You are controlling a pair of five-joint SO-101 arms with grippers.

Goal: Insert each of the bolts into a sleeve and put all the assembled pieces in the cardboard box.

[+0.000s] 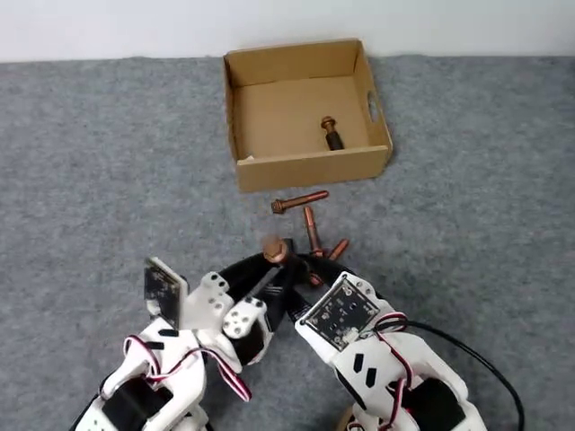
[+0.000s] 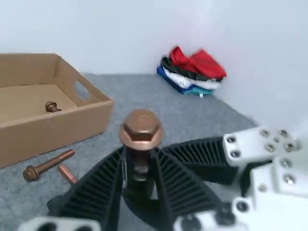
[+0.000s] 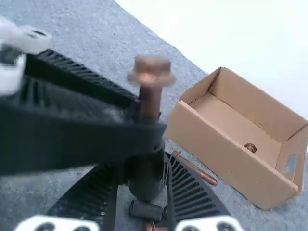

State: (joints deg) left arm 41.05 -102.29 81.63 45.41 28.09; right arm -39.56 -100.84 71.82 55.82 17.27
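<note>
left wrist view: left gripper [image 2: 139, 166] tight on bolt [image 2: 140, 129]; right gripper [image 3: 144, 166] tight on sleeve [image 3: 144, 184]

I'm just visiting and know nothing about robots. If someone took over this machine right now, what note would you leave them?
Left claw: shut on an upright bolt.
Right claw: shut on a sleeve beneath it; the bolt seems partly in.
Done: one assembled piece lies in the cardboard box.
To do: finish this pair, box it, then sleeve and box three loose bolts on the carpet.
</note>
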